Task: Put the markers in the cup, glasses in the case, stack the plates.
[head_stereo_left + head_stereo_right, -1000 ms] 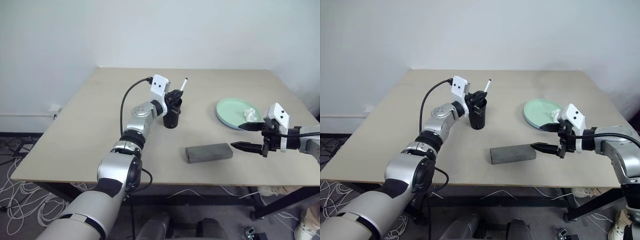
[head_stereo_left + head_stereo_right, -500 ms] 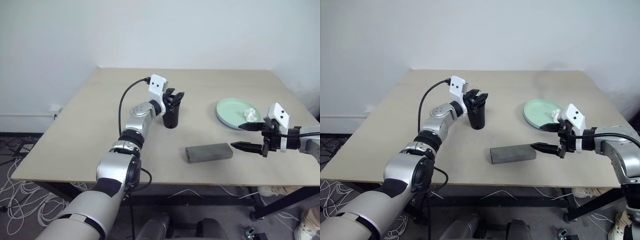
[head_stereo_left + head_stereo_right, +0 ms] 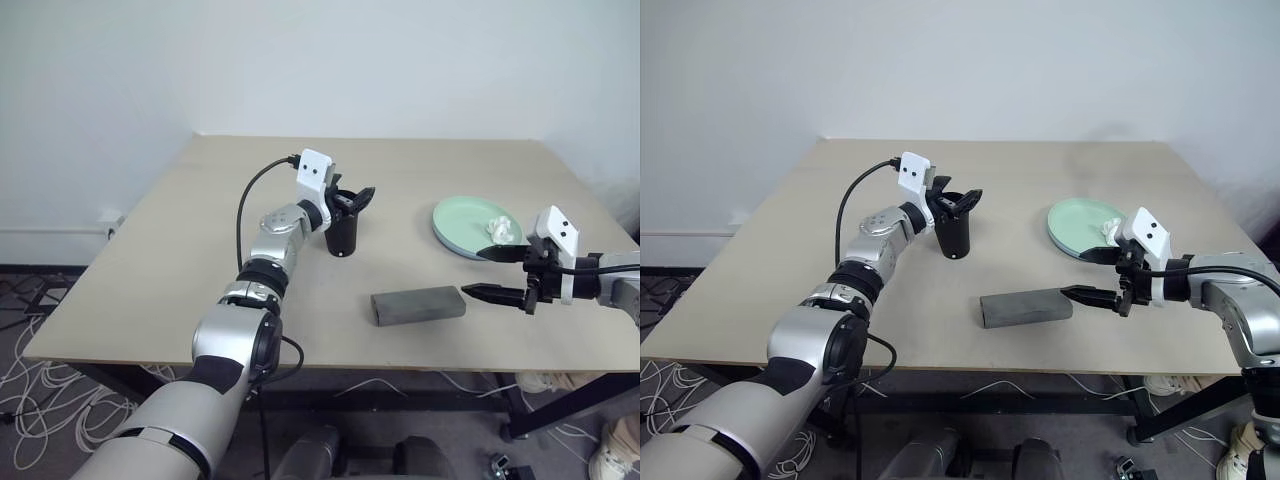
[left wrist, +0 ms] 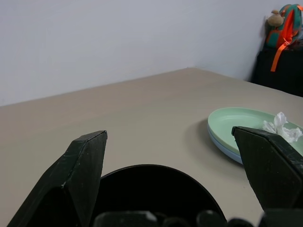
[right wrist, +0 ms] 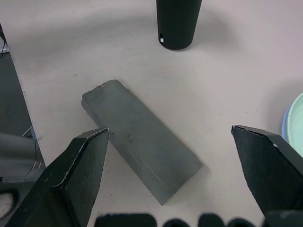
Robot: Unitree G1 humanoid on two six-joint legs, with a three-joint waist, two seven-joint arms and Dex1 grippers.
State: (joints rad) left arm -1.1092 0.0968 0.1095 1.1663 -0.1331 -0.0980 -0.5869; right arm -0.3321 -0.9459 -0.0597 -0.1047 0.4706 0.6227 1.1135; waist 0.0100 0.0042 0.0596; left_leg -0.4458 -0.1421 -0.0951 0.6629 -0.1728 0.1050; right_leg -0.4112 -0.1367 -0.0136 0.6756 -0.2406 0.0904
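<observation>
Over the black tapered plastic cup point(image 3: 343, 236), the left gripper point(image 3: 352, 196) has spread and dropped its white marker inside; markers look done. The closed grey felt case point(image 3: 418, 304) lies beside the spread right gripper point(image 3: 487, 272).

cup point(image 4: 156, 189) interior too dark to read, blue plate point(image 4: 227, 150) mostly hidden under green plate point(image 4: 241, 124)

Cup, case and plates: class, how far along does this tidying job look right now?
Looks done: the plates sit stacked, mint green over blue, a tissue on top; the case lies shut. In hand: nothing; the left gripper is open over the cup, the right gripper open beside the case. No markers or glasses lie out; I cannot see inside either container.
</observation>
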